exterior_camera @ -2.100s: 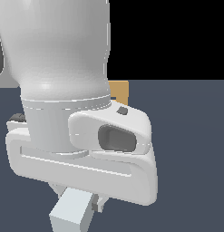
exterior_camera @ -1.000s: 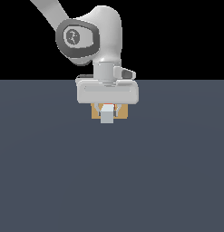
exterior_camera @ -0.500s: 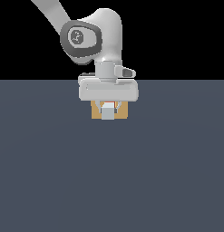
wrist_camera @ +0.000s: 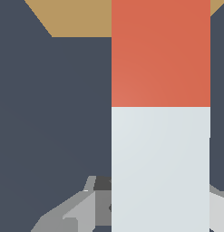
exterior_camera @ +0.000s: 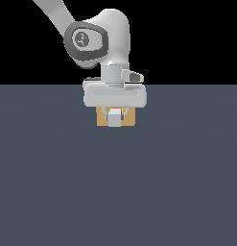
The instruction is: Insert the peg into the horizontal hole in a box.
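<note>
Starting nearest the exterior camera, the pale grey end of the peg [exterior_camera: 113, 118] pointed back at the lens, held level just above the dark tabletop [exterior_camera: 115, 192]. The pincer [exterior_camera: 114, 114] was closed on the peg, fingers either side of the bar. In the wrist view the red-orange section [wrist_camera: 160, 52] led toward the tan box [wrist_camera: 86, 18]. Behind the peg sat the box, its face mostly covered; the hole could not be seen. Judged step: final insertion. To do it well, keep the bar square to the face, advance straight and slowly, and let no sideways drift build. The arm reached in from above, wrist turned down, hand flat in front of the box.
</note>
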Action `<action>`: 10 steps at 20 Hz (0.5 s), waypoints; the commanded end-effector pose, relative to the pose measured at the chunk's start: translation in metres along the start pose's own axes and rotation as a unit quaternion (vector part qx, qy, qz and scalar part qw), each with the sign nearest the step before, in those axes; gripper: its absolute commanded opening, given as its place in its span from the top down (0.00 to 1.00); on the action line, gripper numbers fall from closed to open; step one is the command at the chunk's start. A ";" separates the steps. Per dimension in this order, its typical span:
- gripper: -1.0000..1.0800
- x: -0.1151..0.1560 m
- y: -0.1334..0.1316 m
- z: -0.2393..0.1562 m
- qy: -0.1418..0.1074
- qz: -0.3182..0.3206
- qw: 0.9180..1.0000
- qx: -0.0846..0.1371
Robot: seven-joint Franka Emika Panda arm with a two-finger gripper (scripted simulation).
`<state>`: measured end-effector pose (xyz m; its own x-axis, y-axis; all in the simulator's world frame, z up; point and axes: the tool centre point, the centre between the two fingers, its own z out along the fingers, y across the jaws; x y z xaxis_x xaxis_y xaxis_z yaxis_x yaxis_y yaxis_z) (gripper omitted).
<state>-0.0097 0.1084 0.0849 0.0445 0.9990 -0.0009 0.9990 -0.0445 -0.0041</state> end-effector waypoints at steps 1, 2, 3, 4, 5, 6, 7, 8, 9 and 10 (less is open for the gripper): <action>1.00 0.005 0.001 -0.001 0.000 0.000 1.000 -0.001; 1.00 0.009 0.000 -0.001 0.000 0.000 1.000 -0.001; 1.00 0.014 0.000 -0.001 0.000 0.000 1.000 -0.001; 1.00 0.019 0.000 -0.002 0.001 0.000 1.000 -0.002; 1.00 0.025 0.000 -0.002 0.001 0.000 1.000 -0.002; 1.00 0.032 0.000 -0.002 0.001 0.000 1.000 -0.002; 1.00 0.040 0.000 -0.002 0.001 0.000 1.000 -0.002; 1.00 0.048 0.000 -0.002 0.001 0.000 1.000 -0.002; 1.00 0.057 0.000 -0.003 0.001 0.000 1.000 -0.002; 1.00 0.065 0.000 -0.003 0.001 0.000 1.000 -0.002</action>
<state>-0.0082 0.1599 0.0856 0.0443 0.9990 -0.0007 0.9990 -0.0443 -0.0027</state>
